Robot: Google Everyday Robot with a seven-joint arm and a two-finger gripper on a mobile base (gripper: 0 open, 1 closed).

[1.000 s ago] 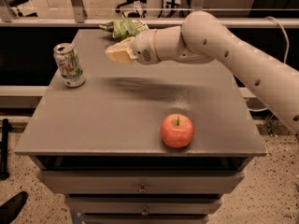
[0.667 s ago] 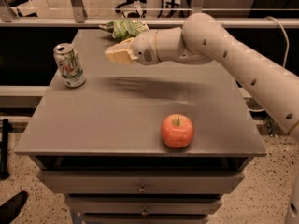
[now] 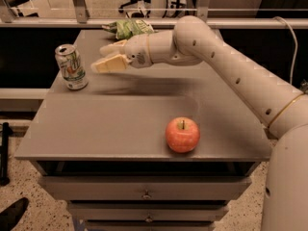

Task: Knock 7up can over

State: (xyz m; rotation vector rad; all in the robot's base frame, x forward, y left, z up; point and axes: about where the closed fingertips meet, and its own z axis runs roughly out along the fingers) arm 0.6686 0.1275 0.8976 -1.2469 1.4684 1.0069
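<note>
Upright can (image 3: 71, 67) at left rear of table (image 3: 120, 124). Just left of gripper (image 3: 99, 58), not touching. Fingers spread, holding nothing.

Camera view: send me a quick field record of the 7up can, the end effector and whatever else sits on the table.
7up can: upright, far left of the table top, not yet knocked over
end effector: above the table, just right of the can in the picture, pointing at it, not touching, fingers apart
apple: upright, near the front edge
snack bag: at the back edge, behind the arm
table: grey top, drawers below
</note>
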